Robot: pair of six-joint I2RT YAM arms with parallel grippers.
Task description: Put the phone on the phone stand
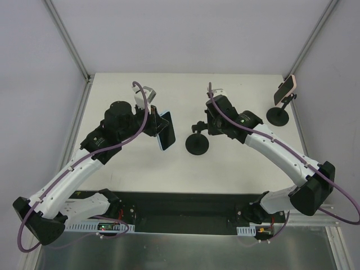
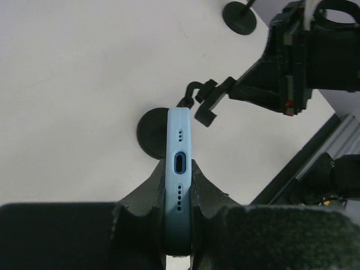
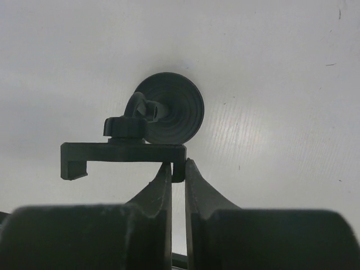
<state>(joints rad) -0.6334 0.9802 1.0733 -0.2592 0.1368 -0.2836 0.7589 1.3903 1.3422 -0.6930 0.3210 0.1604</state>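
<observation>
Currently the phone (image 1: 165,130) is clamped across its faces in my left jaws, clear of the desk (image 1: 140,169). The phone stand (image 1: 197,144) stands just to its right. My right jaws, nearly closed, pinch one end of its cradle (image 3: 124,153).

I'm in a robot lab test cell, and here's what tells me so. A plain white table (image 1: 169,169) lies under me, boxed in by pale blank panels (image 1: 185,34) set in aluminium frame rails (image 1: 67,40). My left arm (image 1: 73,180) and right arm (image 1: 281,152) are bolted to a black base plate (image 1: 180,211) at the near edge. A purple cable (image 1: 20,239) loops loose, and a bare circuit board (image 1: 107,226) glows green beside the mount. A second stand (image 1: 278,115) holding a handset waits in the far right corner.
</observation>
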